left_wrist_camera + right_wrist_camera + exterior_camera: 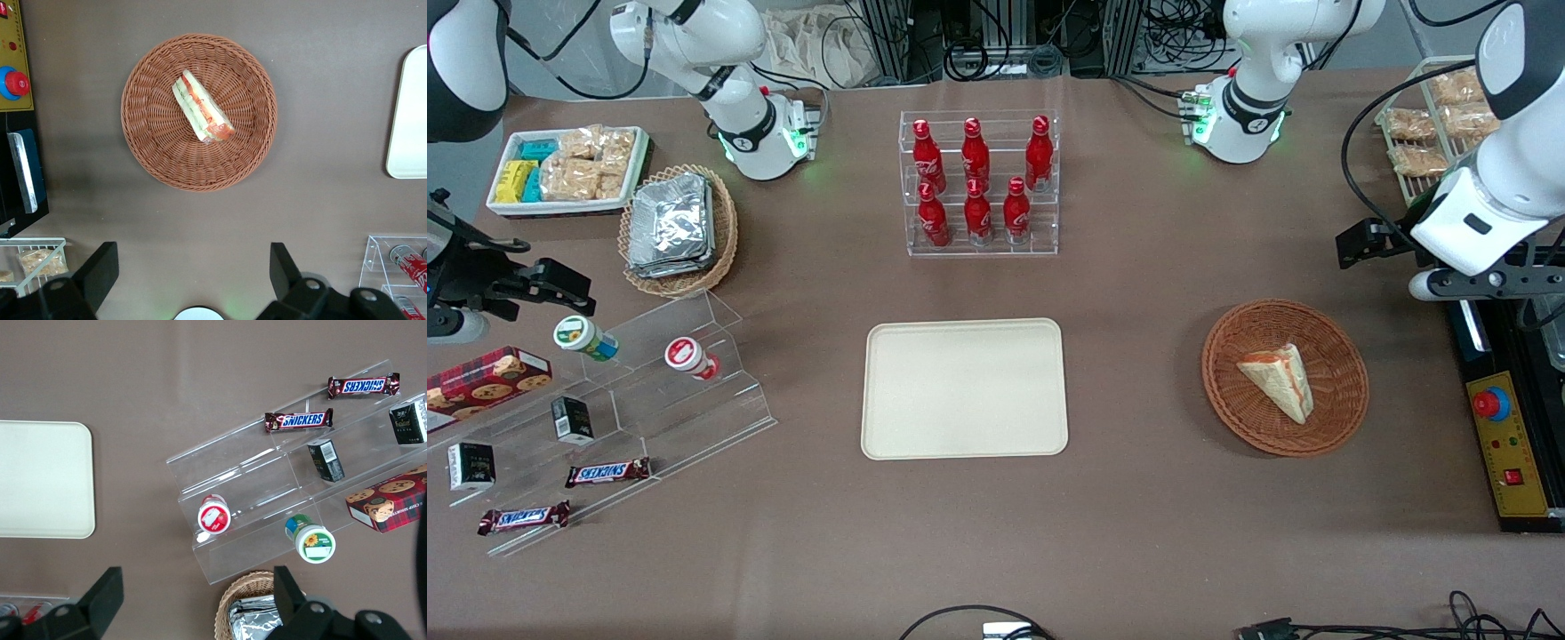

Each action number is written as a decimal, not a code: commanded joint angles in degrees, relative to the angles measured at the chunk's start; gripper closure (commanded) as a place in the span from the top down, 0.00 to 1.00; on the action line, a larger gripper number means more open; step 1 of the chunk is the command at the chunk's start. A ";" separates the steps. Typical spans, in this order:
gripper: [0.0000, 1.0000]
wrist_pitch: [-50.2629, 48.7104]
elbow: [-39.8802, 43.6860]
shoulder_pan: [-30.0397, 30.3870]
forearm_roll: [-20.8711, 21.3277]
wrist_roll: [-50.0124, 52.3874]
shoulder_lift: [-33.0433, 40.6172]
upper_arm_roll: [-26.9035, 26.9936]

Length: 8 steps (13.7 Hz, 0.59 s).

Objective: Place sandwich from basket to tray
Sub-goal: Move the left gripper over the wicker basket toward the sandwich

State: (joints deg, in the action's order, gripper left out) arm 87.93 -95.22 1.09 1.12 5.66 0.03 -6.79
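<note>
Sandwich point(202, 115): lies in the basket point(160, 170), long axis diagonal to the jaws' spread. Gripper point(193, 270): jaws released, wide, empty, hovering above the desk point(320, 100) just off the basket's rim. Tray point(964, 388): toward the parked arm.

Glossy white rounded arm links with black joint bands, green-lit bases and black cables; the end effector point(190, 277) has black fingers point(99, 270).
</note>
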 commanded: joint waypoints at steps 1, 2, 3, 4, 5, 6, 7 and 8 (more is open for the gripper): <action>1.00 0.58 -0.41 0.40 -0.25 0.41 0.41 0.02; 1.00 0.58 -0.23 0.40 -0.25 0.32 0.41 0.02; 1.00 0.58 -0.23 0.31 -0.25 0.41 0.41 0.02; 1.00 0.58 -0.23 0.31 -0.25 0.49 0.41 0.02; 1.00 0.58 -0.32 0.31 -0.25 0.49 0.41 0.02; 1.00 0.58 -0.32 0.31 -0.33 0.67 0.33 0.02; 1.00 0.58 -0.41 0.40 -0.42 0.93 -0.02 0.02; 1.00 0.58 -0.67 0.40 -0.42 2.33 -0.38 0.02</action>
State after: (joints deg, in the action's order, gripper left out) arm 87.97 -95.24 1.11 1.12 6.07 -0.12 -6.62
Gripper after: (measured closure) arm 0.000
